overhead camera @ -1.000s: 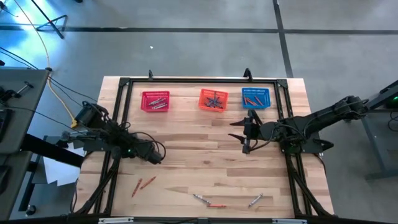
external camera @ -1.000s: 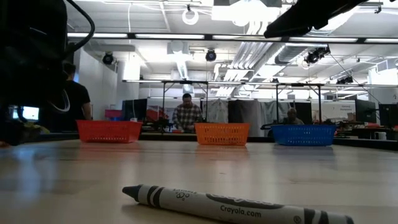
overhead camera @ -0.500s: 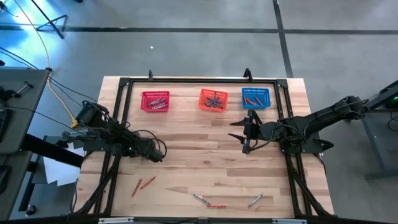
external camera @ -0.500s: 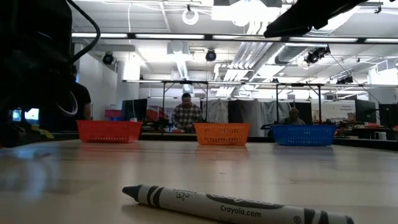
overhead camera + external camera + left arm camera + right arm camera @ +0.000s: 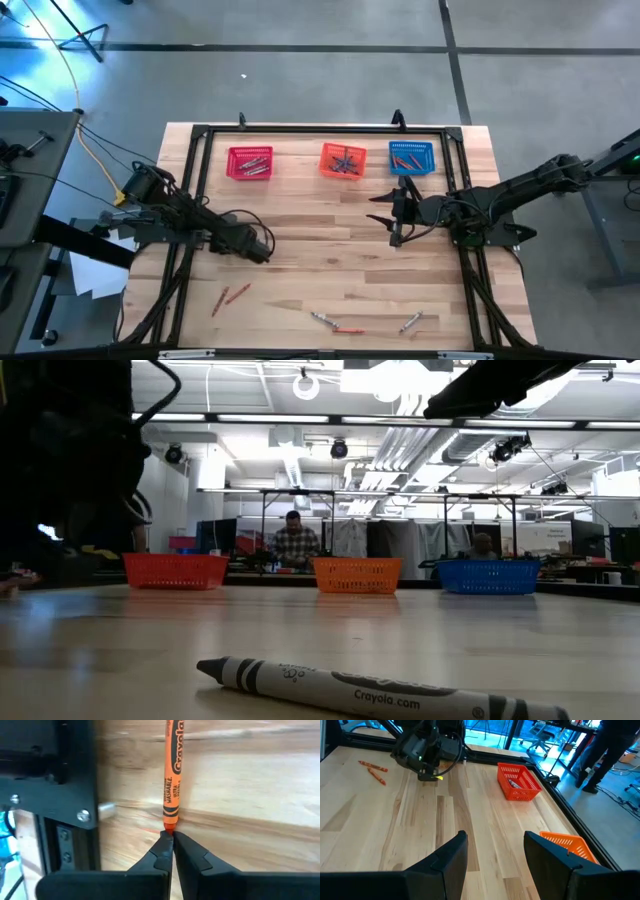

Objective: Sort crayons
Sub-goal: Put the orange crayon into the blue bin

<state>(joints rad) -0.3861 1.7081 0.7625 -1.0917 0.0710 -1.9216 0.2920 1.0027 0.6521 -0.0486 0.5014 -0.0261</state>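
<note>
arms: two, dark, jointed, thin black cables looped along them
left gripper: matte black fingers tapering to thin tips
left wrist block: black, silver screws
right gripper: broad black curved fingers
left arm: small green light, yellow tag beside it

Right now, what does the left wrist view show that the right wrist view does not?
Only the left wrist view shows the left gripper with its fingers shut on the tip of an orange crayon. Only the right wrist view shows the open right gripper, the red basket, the orange basket and two loose crayons. Both show the wooden table.
</note>
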